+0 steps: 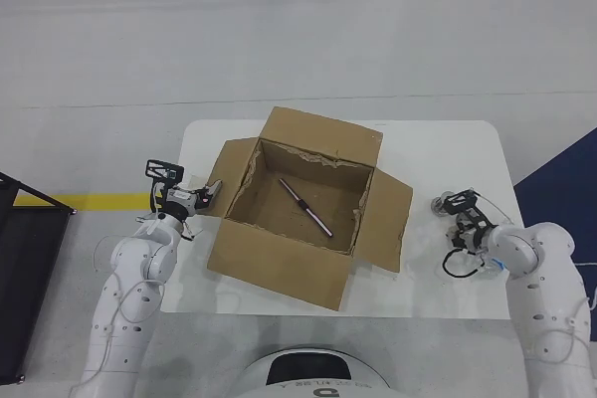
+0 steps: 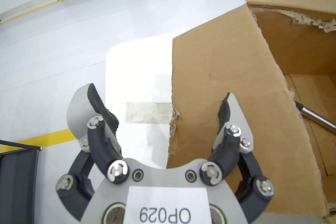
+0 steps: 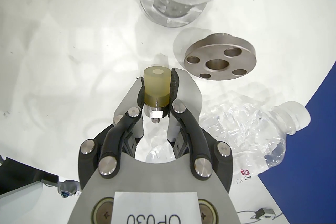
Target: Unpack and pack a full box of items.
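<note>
Right of the box (image 1: 279, 261), the right claw (image 3: 158, 80) is clamped on a yellowish stud (image 3: 156, 93) beside the flange (image 3: 220, 61) and bottle (image 3: 244, 130), seemingly carrying it toward the box. The left claw (image 2: 159, 90), spread wide, hovers by the left flap (image 2: 223, 72); a rod (image 1: 306, 206) lies inside

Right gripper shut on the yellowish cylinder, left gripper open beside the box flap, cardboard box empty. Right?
No: the cardboard box is not empty; the top view shows a metal rod on its floor. The right gripper is shut on the yellowish cylinder, the left gripper open beside the box flap.
</note>
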You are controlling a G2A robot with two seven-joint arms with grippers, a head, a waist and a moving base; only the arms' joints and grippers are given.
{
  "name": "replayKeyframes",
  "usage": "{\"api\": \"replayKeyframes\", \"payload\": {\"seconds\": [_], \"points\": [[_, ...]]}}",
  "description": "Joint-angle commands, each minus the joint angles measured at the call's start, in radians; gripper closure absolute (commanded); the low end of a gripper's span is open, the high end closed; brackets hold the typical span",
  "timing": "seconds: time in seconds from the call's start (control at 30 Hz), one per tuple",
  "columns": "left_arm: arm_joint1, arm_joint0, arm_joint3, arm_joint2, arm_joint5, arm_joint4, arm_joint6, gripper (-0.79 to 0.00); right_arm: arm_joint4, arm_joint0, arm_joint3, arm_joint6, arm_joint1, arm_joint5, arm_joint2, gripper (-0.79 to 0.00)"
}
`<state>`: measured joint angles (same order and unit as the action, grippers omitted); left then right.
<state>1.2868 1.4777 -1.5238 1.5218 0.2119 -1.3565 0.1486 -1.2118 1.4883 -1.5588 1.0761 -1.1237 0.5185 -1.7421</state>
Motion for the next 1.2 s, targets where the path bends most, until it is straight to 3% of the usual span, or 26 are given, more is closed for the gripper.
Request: {"api": "replayKeyframes", "payload": {"seconds": [0.0, 0.3, 0.7, 0.77, 0.87, 0.97, 1.07, 1.17], "points": [[0.0, 0.0, 0.0, 0.0, 0.0, 0.0, 0.0, -0.785, 0.024, 0.035, -0.053, -0.025, 0.002, -0.008, -0.022, 0.0], [0.0, 0.0, 0.0, 0.0, 0.0, 0.0, 0.0, -0.785, 0.262, 0.233, -0.385, -0.173, -0.001, -0.012, -0.103, 0.0], [0.0, 0.0, 0.0, 0.0, 0.0, 0.0, 0.0, -0.785, 0.353, 0.261, -0.398, -0.227, -0.004, -0.057, -0.12, 0.0], [0.0, 0.0, 0.0, 0.0, 0.0, 0.0, 0.0, -0.785, 0.408, 0.269, -0.461, -0.262, -0.004, 0.017, -0.083, 0.0], [0.0, 0.0, 0.0, 0.0, 0.0, 0.0, 0.0, -0.785, 0.363, 0.218, -0.561, -0.234, -0.004, 0.021, 0.032, 0.0], [0.0, 0.0, 0.0, 0.0, 0.0, 0.0, 0.0, -0.785, 0.277, 0.096, -0.613, -0.164, -0.007, 0.009, 0.222, 0.0], [0.0, 0.0, 0.0, 0.0, 0.0, 0.0, 0.0, -0.785, 0.158, -0.063, -0.565, -0.081, -0.022, -0.078, 0.429, 0.0], [0.0, 0.0, 0.0, 0.0, 0.0, 0.0, 0.0, -0.785, 0.111, -0.229, -0.414, -0.039, -0.051, -0.177, 0.624, 0.0]]}}
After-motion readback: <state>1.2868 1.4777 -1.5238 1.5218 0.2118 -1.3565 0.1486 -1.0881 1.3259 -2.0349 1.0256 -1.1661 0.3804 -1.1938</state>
